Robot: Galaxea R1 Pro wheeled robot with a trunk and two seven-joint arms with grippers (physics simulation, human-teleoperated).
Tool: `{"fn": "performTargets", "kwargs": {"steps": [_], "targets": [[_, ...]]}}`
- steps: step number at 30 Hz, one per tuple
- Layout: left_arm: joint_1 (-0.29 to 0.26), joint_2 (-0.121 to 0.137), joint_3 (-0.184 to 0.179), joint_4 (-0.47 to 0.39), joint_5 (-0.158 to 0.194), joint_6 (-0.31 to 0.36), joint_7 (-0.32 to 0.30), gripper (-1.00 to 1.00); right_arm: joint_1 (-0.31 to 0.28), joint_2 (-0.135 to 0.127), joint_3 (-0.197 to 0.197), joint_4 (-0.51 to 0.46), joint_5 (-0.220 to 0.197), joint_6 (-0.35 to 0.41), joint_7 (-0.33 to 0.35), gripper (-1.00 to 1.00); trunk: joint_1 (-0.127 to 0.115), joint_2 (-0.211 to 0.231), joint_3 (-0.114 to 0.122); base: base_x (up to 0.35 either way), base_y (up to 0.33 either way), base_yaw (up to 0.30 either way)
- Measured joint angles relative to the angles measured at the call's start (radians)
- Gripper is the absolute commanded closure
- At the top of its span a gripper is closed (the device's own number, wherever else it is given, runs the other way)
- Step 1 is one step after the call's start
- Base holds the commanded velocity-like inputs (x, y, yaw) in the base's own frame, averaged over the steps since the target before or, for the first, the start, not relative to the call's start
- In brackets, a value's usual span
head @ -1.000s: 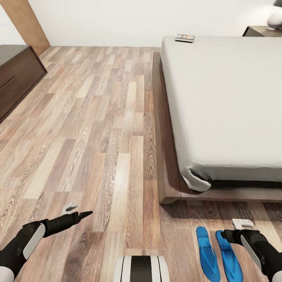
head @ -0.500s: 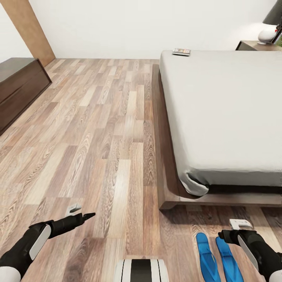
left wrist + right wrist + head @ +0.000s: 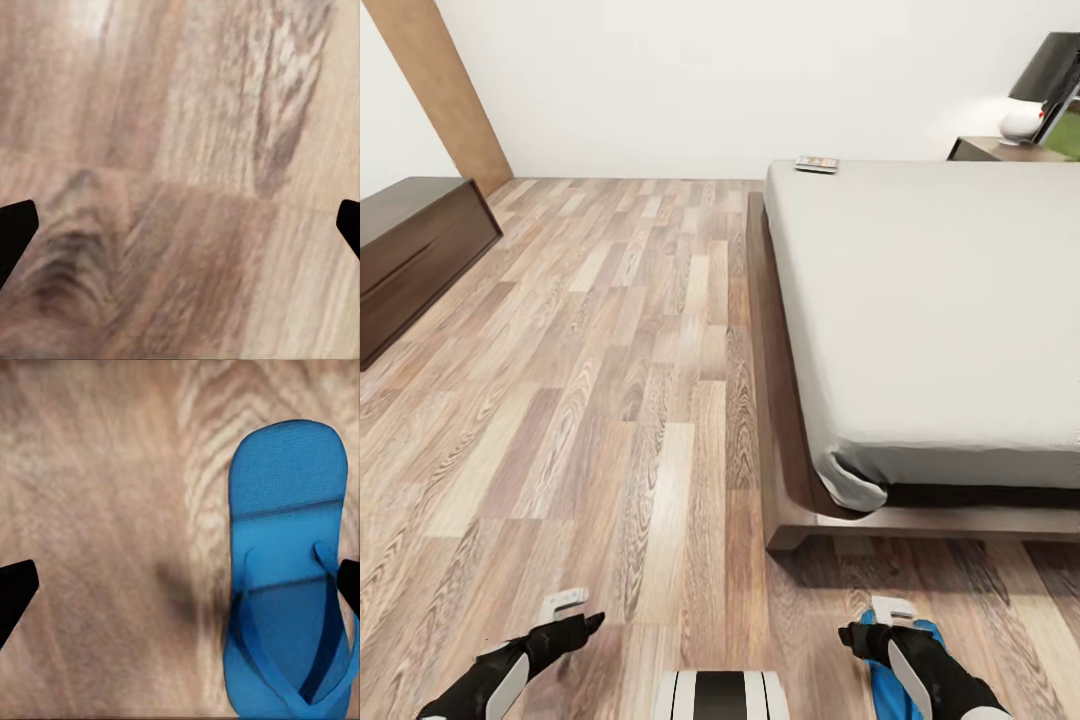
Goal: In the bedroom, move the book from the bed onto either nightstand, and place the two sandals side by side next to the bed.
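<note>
Both black arms reach forward, held low. The left gripper (image 3: pixel 575 620) has its jaws wide apart with nothing between them. The right gripper (image 3: pixel 875 625) has its jaws wide apart too.

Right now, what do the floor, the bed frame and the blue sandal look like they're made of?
The floor: wood planks, by grain and mixed brown tones, with a soft sheen; possibly laminate. The bed frame: dark brown wood, smooth, faint grain. The sandal: probably rubber or foam, by its matte, finely textured blue sole and thin straps.
</note>
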Motion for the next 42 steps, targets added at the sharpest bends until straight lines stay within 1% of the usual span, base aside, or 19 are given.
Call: {"fn": "performTargets", "kwargs": {"steps": [2,3,5,7,10,11,12,13,15,20,27,33,37,42], "targets": [[0.001,-0.008,0.000,0.007,-0.009,-0.014,0.025,-1.00,0.000,0.016,0.000,0.020,0.001,-0.010,0.000,-1.00,-0.001,0.000,0.008,0.000,0.000,0.000],[0.001,-0.013,0.000,0.011,-0.014,-0.022,0.040,-1.00,0.000,0.032,0.000,0.040,0.001,-0.017,0.000,-1.00,-0.001,0.001,0.012,0.000,0.000,0.000],[0.002,-0.017,0.001,0.014,-0.017,-0.028,0.051,-1.00,-0.001,0.046,-0.001,0.062,0.002,-0.022,0.000,-1.00,-0.002,0.001,0.019,0.000,0.000,0.000],[0.004,-0.019,0.002,0.017,-0.020,-0.032,0.060,-1.00,0.000,0.058,-0.002,0.100,0.002,-0.037,0.000,-1.00,-0.003,0.002,0.027,0.000,0.000,0.000],[0.005,-0.019,0.003,0.022,-0.022,-0.036,0.066,-1.00,0.000,0.064,-0.003,0.145,0.002,-0.068,0.000,-1.00,-0.005,0.002,0.039,0.000,0.000,0.000],[0.005,-0.019,0.004,0.034,-0.022,-0.042,0.068,-1.00,0.000,0.066,-0.003,0.173,0.001,-0.098,0.000,-1.00,-0.005,0.003,0.043,0.000,0.000,0.000],[0.005,-0.019,0.004,0.042,-0.022,-0.048,0.070,-1.00,0.000,0.067,-0.004,0.186,0.001,-0.115,-0.001,-1.00,-0.005,0.003,0.046,0.000,0.000,0.000],[0.006,-0.018,0.005,0.080,-0.020,-0.091,0.073,-1.00,0.000,0.068,-0.004,0.226,0.001,-0.182,0.000,-1.00,-0.006,0.003,0.050,0.000,0.000,0.000],[0.006,-0.018,0.005,0.106,-0.018,-0.134,0.074,-1.00,0.000,0.069,-0.004,0.242,0.001,-0.217,0.000,-1.00,-0.007,0.003,0.058,0.000,0.000,0.000],[0.006,-0.018,0.006,0.143,-0.019,-0.188,0.075,-1.00,0.000,0.067,-0.005,0.256,0.001,-0.246,0.002,-1.00,-0.009,0.005,0.077,0.000,0.000,0.000],[0.006,-0.020,0.003,0.169,-0.021,-0.208,0.075,-1.00,0.003,0.066,-0.005,0.261,0.001,-0.257,0.004,-1.00,-0.012,0.006,0.104,0.000,0.000,0.000],[0.006,-0.029,0.001,0.177,-0.023,-0.213,0.075,-1.00,0.005,0.062,-0.005,0.266,0.002,-0.259,0.004,-1.00,-0.015,0.008,0.128,0.000,0.000,0.000],[0.006,-0.030,0.002,0.178,-0.023,-0.215,0.075,-1.00,0.005,0.065,-0.005,0.288,0.002,-0.259,0.004,-1.00,-0.017,0.009,0.143,0.000,0.000,0.000],[0.006,-0.031,0.002,0.178,-0.024,-0.216,0.075,-1.00,0.005,0.067,-0.005,0.295,0.004,-0.259,0.004,-1.00,-0.019,0.010,0.162,0.000,0.000,0.002]]}}
